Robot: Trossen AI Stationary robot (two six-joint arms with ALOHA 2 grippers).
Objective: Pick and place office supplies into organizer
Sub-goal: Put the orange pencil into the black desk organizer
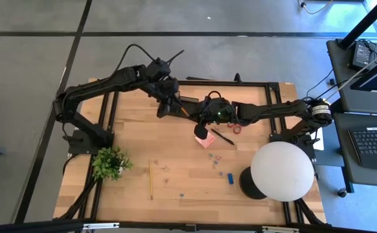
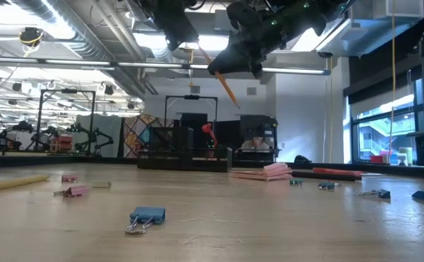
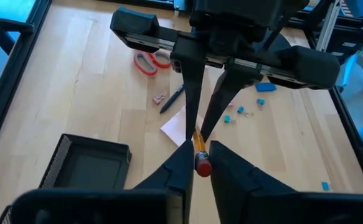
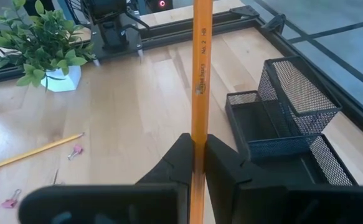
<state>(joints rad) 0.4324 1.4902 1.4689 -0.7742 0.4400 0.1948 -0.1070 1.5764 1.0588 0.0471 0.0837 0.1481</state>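
On the near part of the table, a blue binder clip (image 2: 148, 216), a second yellow pencil (image 1: 150, 180) and scattered small clips lie loose. Beyond them rest the pink square sticky-note pad (image 1: 204, 141) and a black pen (image 1: 222, 136).

Above that pad, well clear of the wood, the step in hand looks like a hand-over of the orange-brown wooden pencil (image 4: 200, 74). The right gripper (image 4: 198, 146) is clamped on the shaft partway along. The left gripper (image 3: 200, 152) meets it head-on, its fingers pinched in at the red eraser end.

To do this well, the left grip should be firm and square on the shaft before the right fingers let go. Holding so near the end, the pencil could swing or slip. The right gripper should open just enough and draw straight back along its own line. After that the left arm has only a short carry, since the black wire-mesh organizer (image 3: 94, 144) sits just beside it at the far middle of the table. The pencil should go tip down into the taller cup, not the low tray.

The left arm reaches in from the far left, elbow bent, wrist turned toward the centre. The right arm stretches in low from the right, pencil tilted with its point downward.
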